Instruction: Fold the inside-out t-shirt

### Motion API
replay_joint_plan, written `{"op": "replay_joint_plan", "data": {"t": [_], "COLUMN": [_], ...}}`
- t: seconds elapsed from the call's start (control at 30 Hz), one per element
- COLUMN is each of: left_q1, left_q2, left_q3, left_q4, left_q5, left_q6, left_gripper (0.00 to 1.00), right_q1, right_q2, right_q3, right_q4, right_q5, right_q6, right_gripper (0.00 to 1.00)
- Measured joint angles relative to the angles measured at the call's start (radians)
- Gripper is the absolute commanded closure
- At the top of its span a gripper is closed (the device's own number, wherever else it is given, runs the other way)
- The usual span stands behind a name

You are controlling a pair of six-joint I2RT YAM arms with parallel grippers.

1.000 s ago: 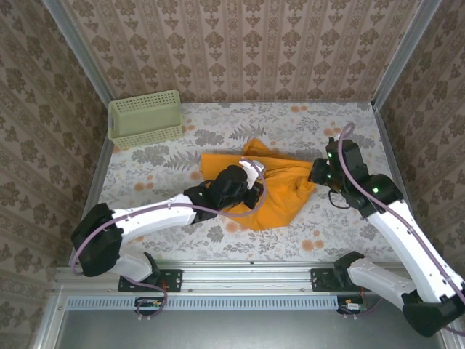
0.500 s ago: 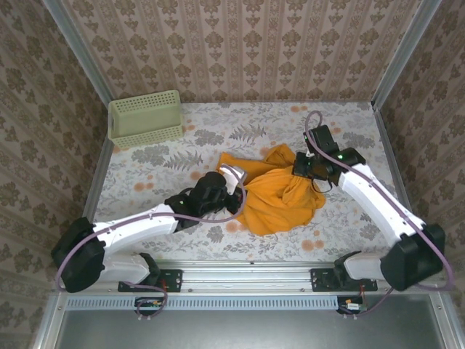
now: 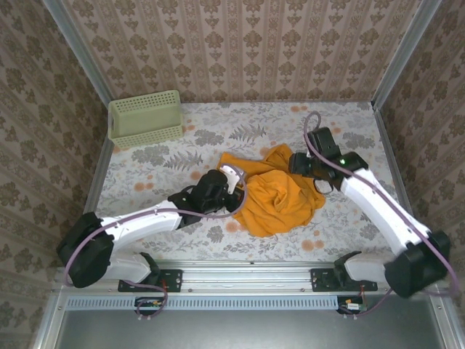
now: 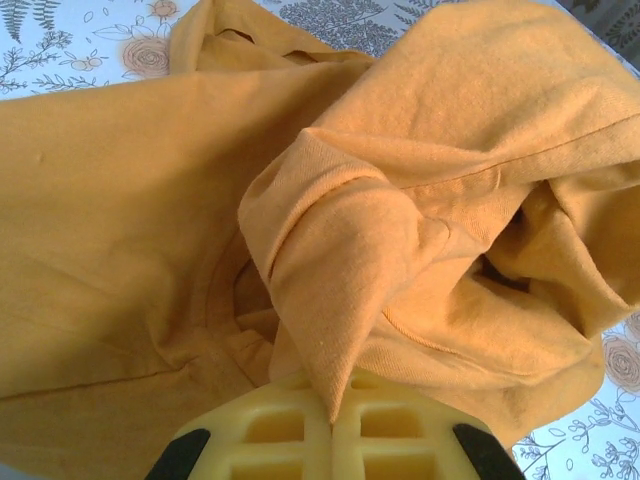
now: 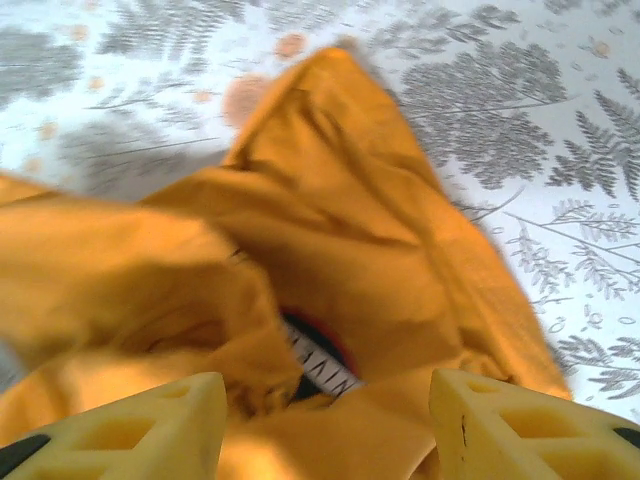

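Observation:
The inside-out t-shirt (image 3: 280, 195) lies bunched in an orange-yellow heap at the middle of the table. My left gripper (image 3: 234, 182) sits at its left edge. In the left wrist view the left gripper (image 4: 335, 425) is shut, with a pointed fold of the t-shirt (image 4: 340, 250) pinched between the jaws. My right gripper (image 3: 296, 164) hovers at the heap's upper right. In the right wrist view the right gripper (image 5: 330, 425) is open above the t-shirt (image 5: 340, 200), nothing between its fingers (image 5: 165, 420). A strip of dark and white print (image 5: 318, 365) peeks through a gap in the folds.
A pale green mesh basket (image 3: 145, 118) stands at the back left corner. The floral tablecloth (image 3: 341, 233) lies bare around the heap. Patterned walls close the table on three sides, and the arms' mounting rail (image 3: 247, 280) runs along the near edge.
My right gripper has opened and let go of the shirt, which has slumped into a looser heap. The left gripper keeps its pinch and has shifted slightly down and left.

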Motion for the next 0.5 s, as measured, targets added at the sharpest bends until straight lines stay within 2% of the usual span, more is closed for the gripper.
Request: {"op": "replay_joint_plan", "data": {"t": [0.13,0.27,0.43,0.5], "left_q1": [0.0,0.0,0.0,0.0], "left_q2": [0.027,0.029,0.029,0.029], "left_q3": [0.033,0.053,0.06,0.06], "left_q4": [0.005,0.007,0.008,0.008], "left_q5": [0.011,0.018,0.018,0.018], "left_q6": [-0.003,-0.003,-0.003,-0.003], "left_gripper": [1.0,1.0,1.0,1.0], "right_q1": [0.165,0.284,0.31,0.31], "right_q2": [-0.115,-0.117,-0.077,-0.046], "right_q3": [-0.069,-0.134,-0.188,-0.2], "right_q4": [-0.008,-0.019,-0.027,-0.023], "right_q5": [0.034,0.069,0.079,0.079], "right_q6": [0.064,0.169,0.313,0.346], "right_gripper": [0.43,0.41,0.39,0.45]}}
